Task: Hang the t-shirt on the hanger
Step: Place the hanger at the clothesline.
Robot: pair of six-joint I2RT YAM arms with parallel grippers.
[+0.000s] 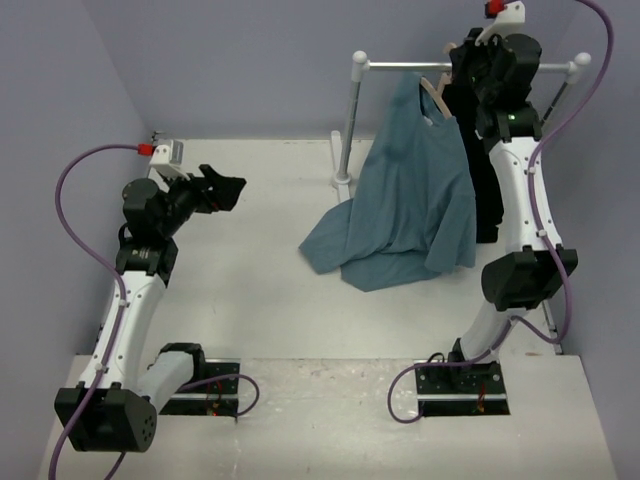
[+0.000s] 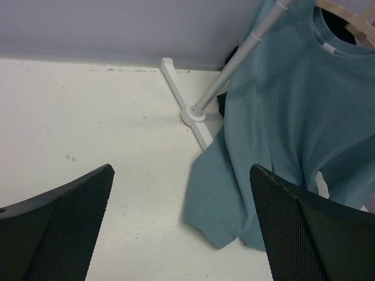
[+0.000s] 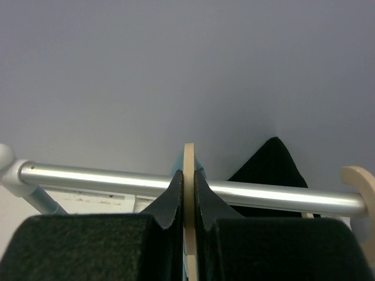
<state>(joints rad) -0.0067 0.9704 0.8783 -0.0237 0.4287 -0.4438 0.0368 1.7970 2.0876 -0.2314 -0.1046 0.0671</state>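
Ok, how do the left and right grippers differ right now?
The left gripper is open and empty; the right gripper is shut on the hook of the hanger. The left gripper hovers over the table, short of the t-shirt; the right gripper is up at the rail. Both are black.

The t-shirt is looking like soft matt cotton cloth, pretty wrinkled. The hanger is showing as smooth pale wood, no real gloss. The rail is gleaming like polished metal, and its foot is looking like white plastic. The left gripper pads are showing a rough, fine-mesh black texture. The right gripper is looking matt black, slightly grainy. The table is looking matt white, a bit scuffed and speckled. The black garment is reading as dull cloth.
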